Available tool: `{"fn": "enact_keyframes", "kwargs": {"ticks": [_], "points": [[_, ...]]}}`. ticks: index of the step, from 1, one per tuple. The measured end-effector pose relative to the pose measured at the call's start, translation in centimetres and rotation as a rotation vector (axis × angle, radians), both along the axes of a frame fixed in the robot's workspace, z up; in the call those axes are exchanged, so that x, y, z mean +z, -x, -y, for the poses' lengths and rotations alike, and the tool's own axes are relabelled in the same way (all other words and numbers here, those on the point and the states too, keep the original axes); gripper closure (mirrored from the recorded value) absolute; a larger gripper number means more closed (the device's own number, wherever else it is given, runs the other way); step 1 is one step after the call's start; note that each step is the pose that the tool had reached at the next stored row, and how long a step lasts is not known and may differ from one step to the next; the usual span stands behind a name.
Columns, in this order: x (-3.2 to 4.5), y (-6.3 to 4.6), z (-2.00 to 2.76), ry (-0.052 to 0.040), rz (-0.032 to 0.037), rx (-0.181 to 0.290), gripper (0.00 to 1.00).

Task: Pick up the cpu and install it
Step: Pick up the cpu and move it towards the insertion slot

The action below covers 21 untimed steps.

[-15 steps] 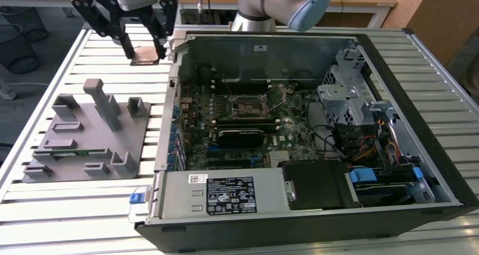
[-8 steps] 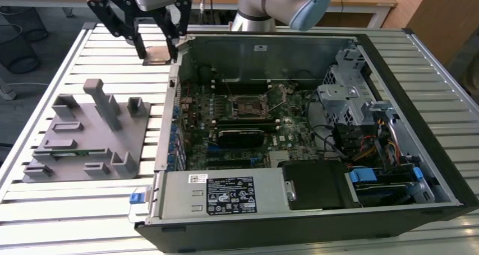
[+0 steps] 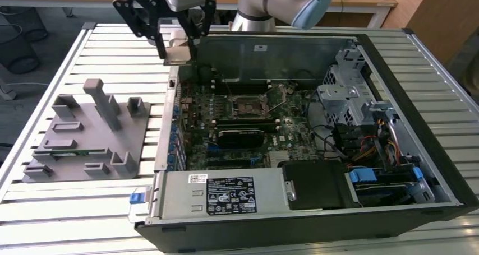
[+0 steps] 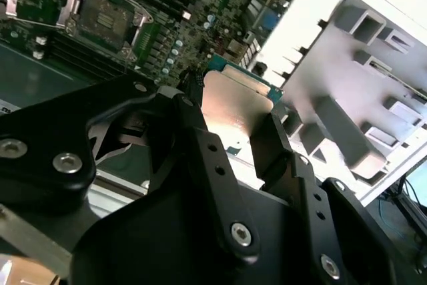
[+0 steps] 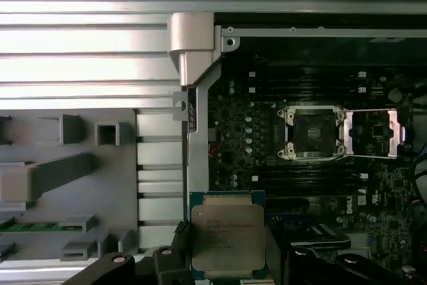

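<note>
Gaping case (image 3: 314,224): open on your slatted table (image 3: 67,210).
Gripper (image 3: 179,45): pinching the cpu (image 5: 228,239) by its edges, above the case's wall.
Socket (image 5: 312,133): cover flipped back, empty.
Cpu: aloft, well apart from the socket.
Progress: you've got pick-up done; seating remains.

Open black computer case (image 3: 299,230) lies on slatted metal table (image 3: 67,210). Grey plastic fixture block (image 3: 78,134) beside it, exterior view's left, holds thin green memory stick (image 3: 71,152).
</note>
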State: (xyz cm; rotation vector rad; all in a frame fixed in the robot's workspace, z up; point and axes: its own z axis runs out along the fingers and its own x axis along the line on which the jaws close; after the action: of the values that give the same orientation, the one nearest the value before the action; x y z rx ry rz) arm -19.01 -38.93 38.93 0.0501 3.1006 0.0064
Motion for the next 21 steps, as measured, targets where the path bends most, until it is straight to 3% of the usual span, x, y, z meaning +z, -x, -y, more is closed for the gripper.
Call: {"fn": "enact_keyframes", "kwargs": {"ticks": [8,12,14,19,21], "points": [[-0.20,-3.6,-0.02,-0.0001,-0.0007,0.000,0.47],[-0.35,-5.3,-0.24,0.0000,-0.0008,0.000,0.47],[-0.44,-6.0,-0.54,-0.0001,-0.0007,0.000,0.47],[-0.60,-7.0,-2.12,-0.0001,-0.0007,0.000,0.47],[-0.67,-7.4,-2.54,0.0000,-0.0008,0.000,0.47]]}}
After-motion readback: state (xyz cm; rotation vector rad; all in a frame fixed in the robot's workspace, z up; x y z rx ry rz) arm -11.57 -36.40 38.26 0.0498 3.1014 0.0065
